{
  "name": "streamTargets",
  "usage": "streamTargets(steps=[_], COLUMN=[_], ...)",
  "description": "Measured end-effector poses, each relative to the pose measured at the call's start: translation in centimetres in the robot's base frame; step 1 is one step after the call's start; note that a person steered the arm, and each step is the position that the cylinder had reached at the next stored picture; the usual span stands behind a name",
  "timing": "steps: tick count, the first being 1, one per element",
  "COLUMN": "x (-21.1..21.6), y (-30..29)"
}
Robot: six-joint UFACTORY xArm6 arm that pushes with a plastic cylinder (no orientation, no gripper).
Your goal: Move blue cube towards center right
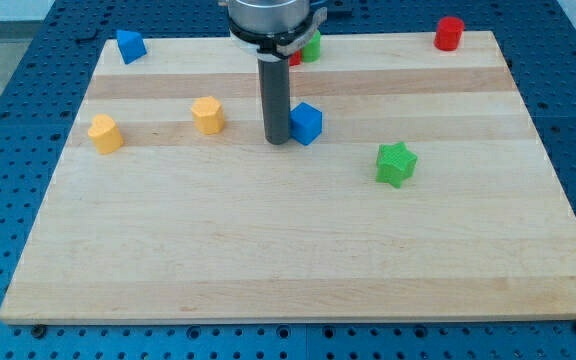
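My tip rests on the wooden desk a little above the middle of the board, and it sits right against the left side of the blue cube, touching or as near as can be told. The cube lies just right of the board's centre line, in the upper half. The arm ends in a plain dark rod with no jaws on it, so nothing is held.

To the view's left of the rod stands a yellow block, near but apart from it, and a 2nd yellow block sits further left near the board's edge. A green star-shaped block lies to the lower right of the cube, well apart. At the top left corner is another blue block. At the top right corner is a red cylinder. Behind the arm's body at the top, a green block and a sliver of a red block show, mostly hidden
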State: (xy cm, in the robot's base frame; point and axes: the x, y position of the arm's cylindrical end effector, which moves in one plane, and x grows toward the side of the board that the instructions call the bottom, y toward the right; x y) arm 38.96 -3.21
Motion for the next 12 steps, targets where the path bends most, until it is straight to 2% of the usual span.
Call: streamTargets(steps=[1,4,7,9,12], x=[-1.2,-0.5,-3.4,-3.4,-3.9], y=[0.8,9.1,10.9,16.7,17.6])
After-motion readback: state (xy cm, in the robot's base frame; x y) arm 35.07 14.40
